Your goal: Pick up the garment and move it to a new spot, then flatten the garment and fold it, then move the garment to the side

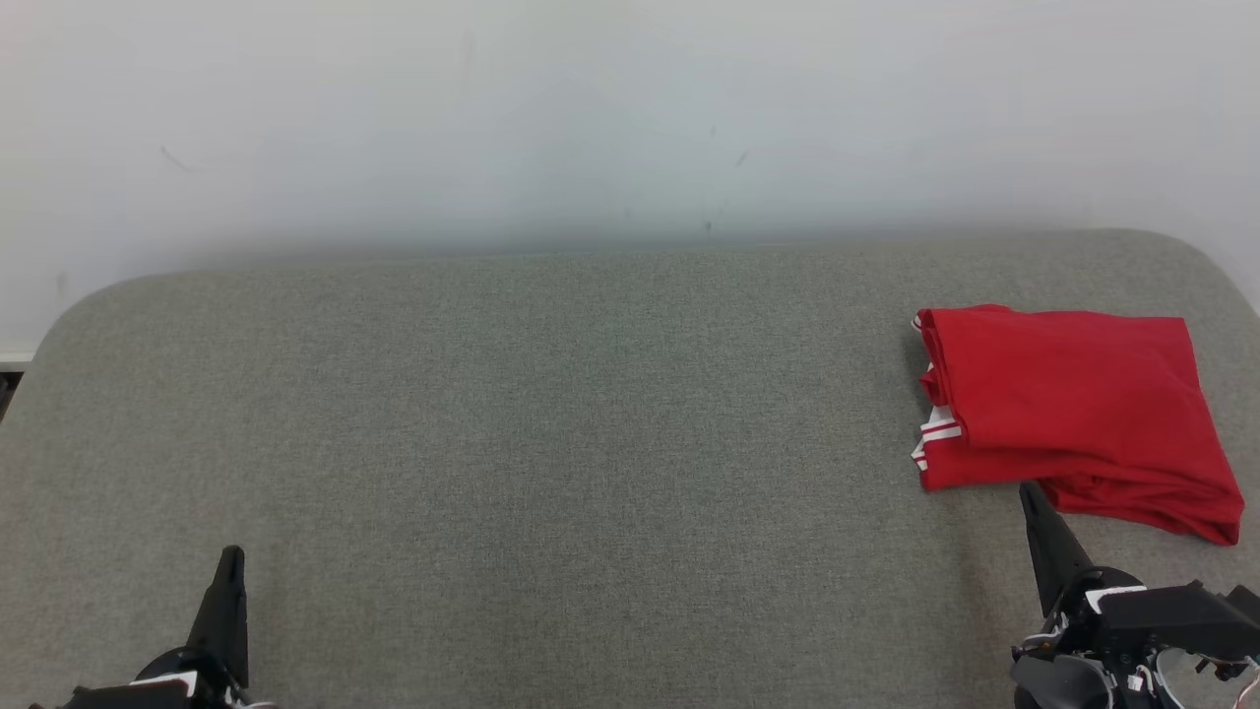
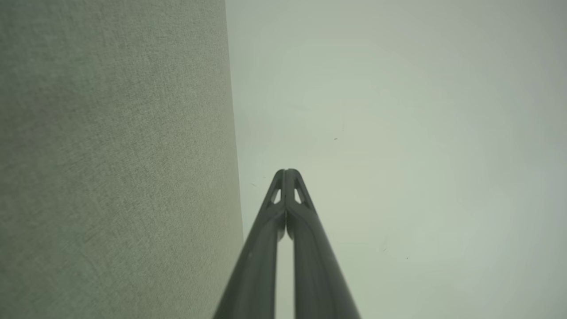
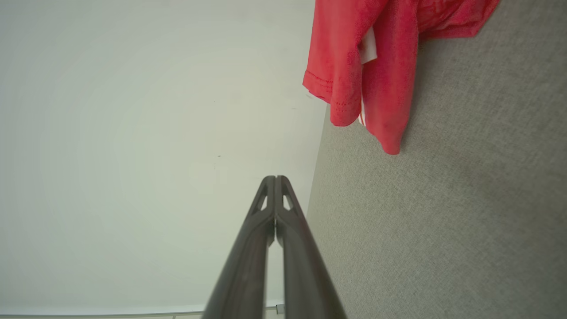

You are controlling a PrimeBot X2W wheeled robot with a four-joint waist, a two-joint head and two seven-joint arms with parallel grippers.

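A: Red garment (image 1: 1073,404) sits at the far right of the head view, folded into a rough rectangle on the grey table (image 1: 591,443). White stripes peek out at its left edge, and one loose layer pokes out at the lower right

B: And the arms! Left gripper (image 1: 232,561) is low in the lower left corner, fingers pressed together, nothing in them. Right gripper (image 1: 1029,497) is at the lower right, jaws closed flat too and empty, its tip just beside the garment's near hem

A: Touching it?

B: Can't tell from the head view. In the right wrist view the cloth lies in the upper right, apart from the fingertips

A: So I'd judge the fold made and the pile set aside, with only a clean exit to go

B: Agreed. To do that well, draw the right arm straight back along its own fingers, no sideways sweep, so the tip can't snag that hem and pull the top layer open. The left arm is well apart from the cloth, so there's little risk there
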